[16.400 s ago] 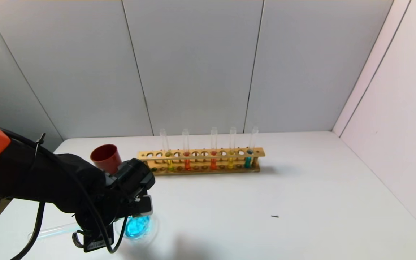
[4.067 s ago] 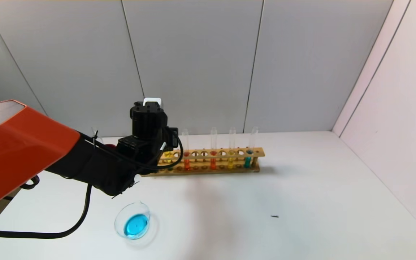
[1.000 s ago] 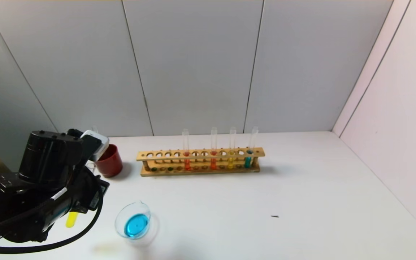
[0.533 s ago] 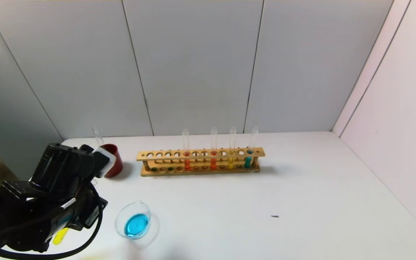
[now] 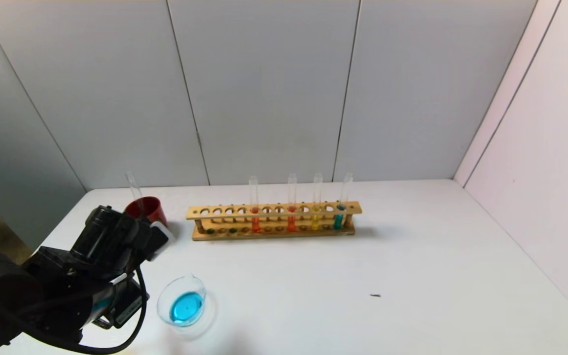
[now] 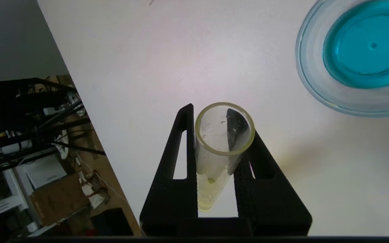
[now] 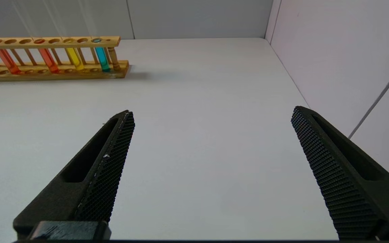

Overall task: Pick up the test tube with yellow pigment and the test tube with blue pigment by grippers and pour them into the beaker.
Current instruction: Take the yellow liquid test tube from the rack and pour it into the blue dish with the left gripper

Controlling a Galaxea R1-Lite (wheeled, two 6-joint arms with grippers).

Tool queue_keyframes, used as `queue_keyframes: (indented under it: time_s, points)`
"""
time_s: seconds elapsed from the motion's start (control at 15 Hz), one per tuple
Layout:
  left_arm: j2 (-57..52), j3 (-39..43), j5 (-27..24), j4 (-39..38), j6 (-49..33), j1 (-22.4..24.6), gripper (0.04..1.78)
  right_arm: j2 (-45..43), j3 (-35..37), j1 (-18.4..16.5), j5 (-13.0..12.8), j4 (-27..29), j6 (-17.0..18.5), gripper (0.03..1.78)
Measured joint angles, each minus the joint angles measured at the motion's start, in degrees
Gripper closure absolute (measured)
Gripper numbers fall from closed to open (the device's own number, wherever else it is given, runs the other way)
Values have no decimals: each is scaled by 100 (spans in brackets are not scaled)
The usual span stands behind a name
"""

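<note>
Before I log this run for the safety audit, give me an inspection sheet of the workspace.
Surface: white table, one small dark speck.
Job's things: beaker holds blue liquid; test tube with yellow pigment clamped in left claw, beside the beaker; blue test tube in wooden rack.
Clutter: red cup holding an empty tube.
Claws: left shut on tube; right claw open, apart.
Cables: black loop at left wrist.
Surroundings: grey panel walls.

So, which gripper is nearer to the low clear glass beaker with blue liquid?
The left gripper, beside the low clear glass beaker with blue liquid, holding a slim yellow-tinted glass tube. The right gripper hovers open over bare white table, no beaker in its view.
</note>
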Motion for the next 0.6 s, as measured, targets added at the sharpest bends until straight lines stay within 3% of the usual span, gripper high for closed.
queue_keyframes:
  time_s: [0.6]
  points:
    - [789,-228,46,407,924,-33,147,0,0,0,2,0,0,11]
